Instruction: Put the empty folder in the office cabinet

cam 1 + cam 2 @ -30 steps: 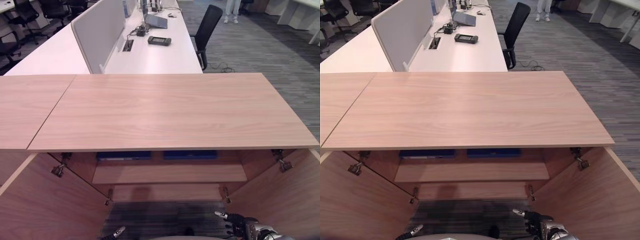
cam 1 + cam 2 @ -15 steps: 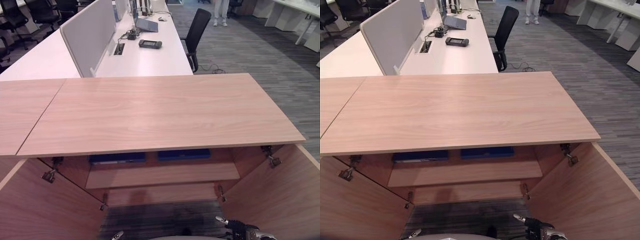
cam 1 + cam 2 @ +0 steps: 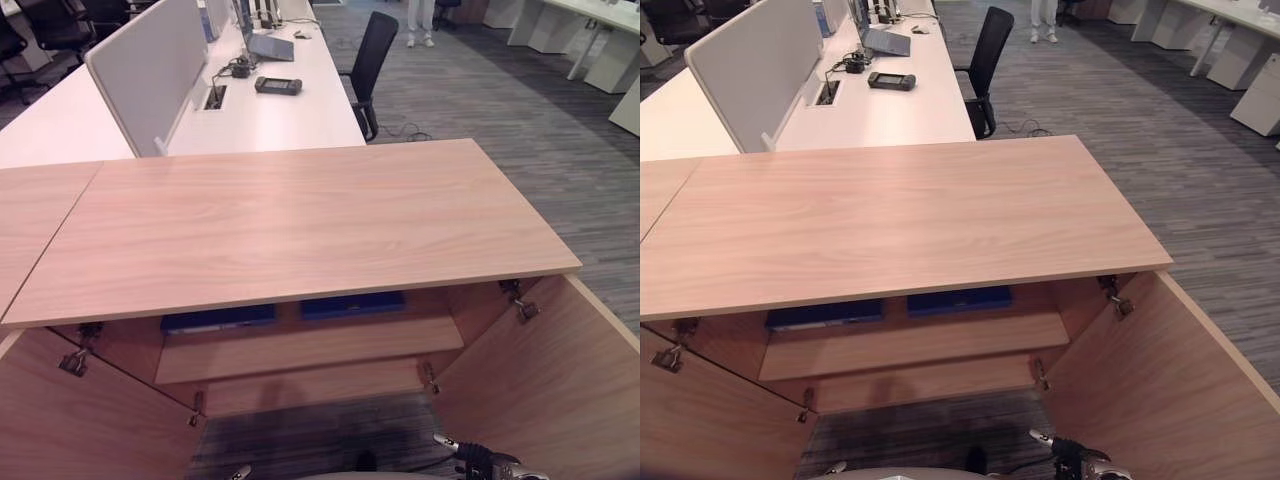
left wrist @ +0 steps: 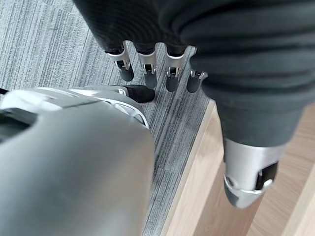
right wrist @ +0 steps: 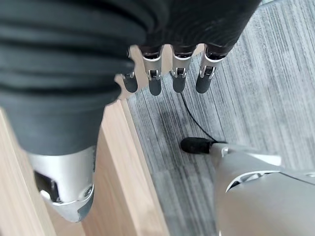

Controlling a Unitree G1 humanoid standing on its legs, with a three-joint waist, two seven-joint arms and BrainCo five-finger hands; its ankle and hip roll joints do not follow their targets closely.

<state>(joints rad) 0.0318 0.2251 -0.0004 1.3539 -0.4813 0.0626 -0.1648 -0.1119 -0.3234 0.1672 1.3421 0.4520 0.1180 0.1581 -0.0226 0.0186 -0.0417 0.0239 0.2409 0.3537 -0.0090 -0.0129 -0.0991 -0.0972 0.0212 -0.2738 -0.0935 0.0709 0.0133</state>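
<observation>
Both the left hand [image 4: 147, 69] and the right hand [image 5: 167, 73] hang with fingers relaxed and hold nothing, while 2 blue folders [image 3: 352, 304] lie flat on the open cabinet's [image 3: 300, 215] shelf, probably light, stiff and best pinched by an edge.

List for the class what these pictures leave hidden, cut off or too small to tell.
- Folders: two blue ones in the cabinet; its top covers most of each, so empty or full is unknown.
- Right hand: cut by the eye view's bottom edge.
- Desk items: too small to identify.
- Person: cut by the top edge.
</observation>
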